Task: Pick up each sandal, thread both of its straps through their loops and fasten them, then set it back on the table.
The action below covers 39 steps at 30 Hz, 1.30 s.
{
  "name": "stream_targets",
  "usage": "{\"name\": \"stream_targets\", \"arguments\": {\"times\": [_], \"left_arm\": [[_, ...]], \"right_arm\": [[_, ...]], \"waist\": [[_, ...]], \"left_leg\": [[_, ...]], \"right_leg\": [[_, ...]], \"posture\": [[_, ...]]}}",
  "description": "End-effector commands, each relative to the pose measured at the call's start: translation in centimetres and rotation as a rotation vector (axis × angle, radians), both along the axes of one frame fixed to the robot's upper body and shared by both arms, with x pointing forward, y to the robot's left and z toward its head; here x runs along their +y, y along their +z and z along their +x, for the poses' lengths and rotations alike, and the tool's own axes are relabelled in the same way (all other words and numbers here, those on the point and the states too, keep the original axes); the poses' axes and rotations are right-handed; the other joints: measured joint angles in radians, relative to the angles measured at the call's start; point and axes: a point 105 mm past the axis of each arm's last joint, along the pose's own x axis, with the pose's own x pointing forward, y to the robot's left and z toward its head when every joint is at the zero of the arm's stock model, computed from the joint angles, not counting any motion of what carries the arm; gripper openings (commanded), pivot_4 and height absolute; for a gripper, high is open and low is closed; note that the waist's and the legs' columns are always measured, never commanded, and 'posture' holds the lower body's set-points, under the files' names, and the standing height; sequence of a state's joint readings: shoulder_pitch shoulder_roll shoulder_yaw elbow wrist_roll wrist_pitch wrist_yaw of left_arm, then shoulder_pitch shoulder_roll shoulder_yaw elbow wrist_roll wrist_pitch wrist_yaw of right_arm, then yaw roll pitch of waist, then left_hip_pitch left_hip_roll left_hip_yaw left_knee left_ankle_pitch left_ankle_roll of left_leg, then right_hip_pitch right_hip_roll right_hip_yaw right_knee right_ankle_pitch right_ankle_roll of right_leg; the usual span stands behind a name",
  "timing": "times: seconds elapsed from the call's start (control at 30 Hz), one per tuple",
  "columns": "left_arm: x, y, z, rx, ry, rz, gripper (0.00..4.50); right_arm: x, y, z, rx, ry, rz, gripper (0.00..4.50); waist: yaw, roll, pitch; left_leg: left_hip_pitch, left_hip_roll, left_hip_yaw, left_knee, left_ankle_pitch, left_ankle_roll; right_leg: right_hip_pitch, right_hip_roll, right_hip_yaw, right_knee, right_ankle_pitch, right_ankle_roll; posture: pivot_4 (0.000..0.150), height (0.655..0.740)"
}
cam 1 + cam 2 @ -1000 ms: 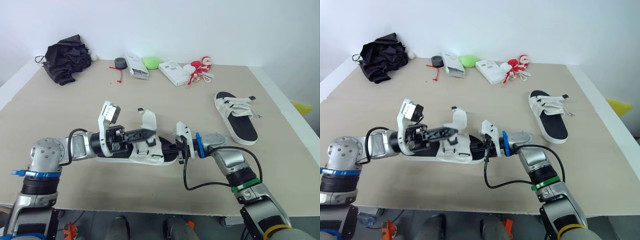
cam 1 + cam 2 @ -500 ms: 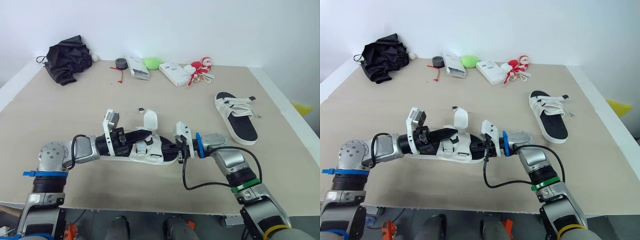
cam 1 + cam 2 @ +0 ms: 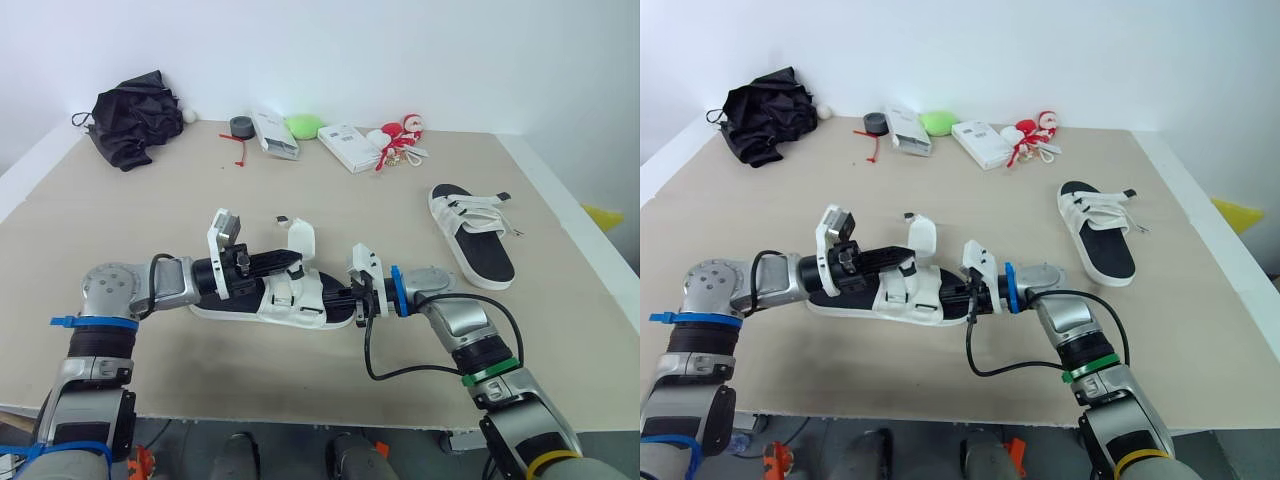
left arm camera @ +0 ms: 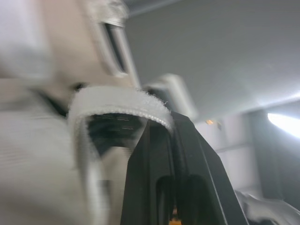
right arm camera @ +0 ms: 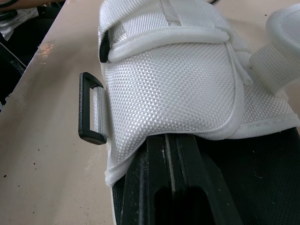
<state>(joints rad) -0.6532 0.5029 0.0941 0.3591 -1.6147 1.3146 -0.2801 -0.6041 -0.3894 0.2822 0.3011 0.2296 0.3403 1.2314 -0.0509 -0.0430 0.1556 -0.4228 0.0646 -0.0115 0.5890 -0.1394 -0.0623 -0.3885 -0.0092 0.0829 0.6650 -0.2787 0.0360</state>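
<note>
Centre of the table [image 3: 120, 230], the near sandal [image 3: 290, 300] lies flat on its black sole, lengthwise across the robot's front, with both arms on it. One white flap [image 3: 300, 240] stands upright off its far edge.

The left arm comes in low from the left, forearm almost level above the tabletop, reaching along the sandal. The left gripper [image 3: 290, 264] sits right at the foot of that flap. From its wrist, the two black fingers [image 4: 154, 178] are pressed close together, and a fuzzy-edged white strap [image 4: 119, 99] arches across their tips. Whether that strap is actually pinched, I cannot tell.

The right arm is bent at the elbow and points in from the right, forearm low, wrist level with the sandal. The right gripper [image 3: 350, 297] meets the sandal's right end. Its fingers [image 5: 154, 187] lie together, no gap to speak of, flat on the black footbed and tucked in under the white woven upper [image 5: 168, 79]. Just beside that upper, a black rectangular loop [image 5: 89, 110] hangs off a short white tab at the sandal's edge, nothing threaded through it.

Well off to the right sits the second sandal [image 3: 472, 232], its white straps crossed over the footbed.

The surface is pale beige board. Along its far edge sit a crumpled black cloth [image 3: 135, 115], a grey tape roll [image 3: 240, 126], two white boxes [image 3: 273, 133], a green lump [image 3: 303, 126] and some red-and-white bits [image 3: 400, 135]. A plain white wall [image 3: 400, 50] stands behind.
</note>
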Motion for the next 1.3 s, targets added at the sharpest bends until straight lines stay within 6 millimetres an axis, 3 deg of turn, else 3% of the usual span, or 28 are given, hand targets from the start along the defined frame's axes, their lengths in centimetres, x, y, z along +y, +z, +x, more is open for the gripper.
{"name": "stream_targets", "arguments": {"times": [0.03,0.23,0.33,0.53,0.63,0.83,0.9,1.17,1.3], "left_arm": [[0.0,0.5,1.0,-0.035,0.017,0.009,0.03],[-0.7,0.5,1.7,-0.031,-0.007,-0.007,0.03],[-0.9,1.9,1.8,-0.042,-0.032,-0.089,0.03],[-0.3,0.0,2.3,-0.012,0.011,0.003,0.03],[0.4,-0.7,3.1,0.005,0.073,0.015,0.81],[0.9,-2.4,4.0,0.057,0.149,0.064,3.72],[0.8,-3.5,4.1,0.089,0.168,0.091,4.46],[0.7,-3.0,5.2,0.096,0.218,0.055,4.46],[0.9,-0.4,7.0,0.079,0.293,-0.067,4.46]], "right_arm": [[-1.0,-4.7,-1.2,0.135,-0.036,-0.130,0.00],[-0.9,-4.8,-1.4,0.138,-0.038,-0.130,0.00],[-0.9,-4.8,-1.4,0.139,-0.040,-0.128,0.00],[-1.0,-4.9,-1.5,0.141,-0.048,-0.126,0.00],[-1.0,-4.9,-1.5,0.142,-0.051,-0.125,0.00],[-1.0,-4.9,-1.5,0.143,-0.051,-0.125,0.00],[-1.0,-4.9,-1.5,0.144,-0.051,-0.124,0.00],[-1.2,-5.0,-1.5,0.148,-0.054,-0.127,0.00],[-1.0,-5.0,-1.5,0.148,-0.055,-0.124,0.00]], "waist": [[0.000,0.000,0.000],[0.001,0.000,0.000],[0.001,0.000,0.000],[0.000,0.000,-0.001],[0.000,0.000,-0.001],[0.000,0.000,-0.001],[0.000,0.001,-0.003],[0.000,0.002,-0.006],[0.000,0.002,-0.006]], "left_leg": [[0.000,0.000,0.000,0.000,0.000,0.000],[0.001,-0.001,-0.003,0.000,0.000,-0.001],[0.001,-0.002,-0.004,0.000,0.000,-0.001],[0.000,-0.002,-0.006,0.000,0.000,-0.001],[0.000,-0.002,-0.007,0.000,0.000,-0.001],[0.001,-0.002,-0.008,0.000,0.000,-0.001],[0.001,-0.002,-0.008,0.000,0.000,-0.001],[0.001,-0.003,-0.009,0.000,-0.001,-0.002],[0.001,-0.003,-0.009,0.000,-0.001,-0.002]], "right_leg": [[0.000,0.000,0.000,0.000,0.000,0.000],[-0.001,0.000,0.000,0.000,0.000,0.000],[0.000,0.000,0.000,0.000,0.000,0.000],[0.001,0.001,-0.002,0.000,0.001,0.001],[0.000,0.001,-0.002,0.000,0.001,0.000],[0.001,0.001,-0.002,0.000,0.000,0.000],[0.001,0.001,-0.002,0.000,0.000,0.000],[0.001,0.001,-0.003,0.000,0.001,0.004],[0.001,0.001,-0.003,0.000,0.001,0.004]], "posture": [[0.150,0.7380],[0.150,0.7380],[0.150,0.7380],[0.150,0.7380],[0.150,0.7380],[0.150,0.7380],[0.150,0.7380],[0.150,0.7380],[0.150,0.7380]]}}
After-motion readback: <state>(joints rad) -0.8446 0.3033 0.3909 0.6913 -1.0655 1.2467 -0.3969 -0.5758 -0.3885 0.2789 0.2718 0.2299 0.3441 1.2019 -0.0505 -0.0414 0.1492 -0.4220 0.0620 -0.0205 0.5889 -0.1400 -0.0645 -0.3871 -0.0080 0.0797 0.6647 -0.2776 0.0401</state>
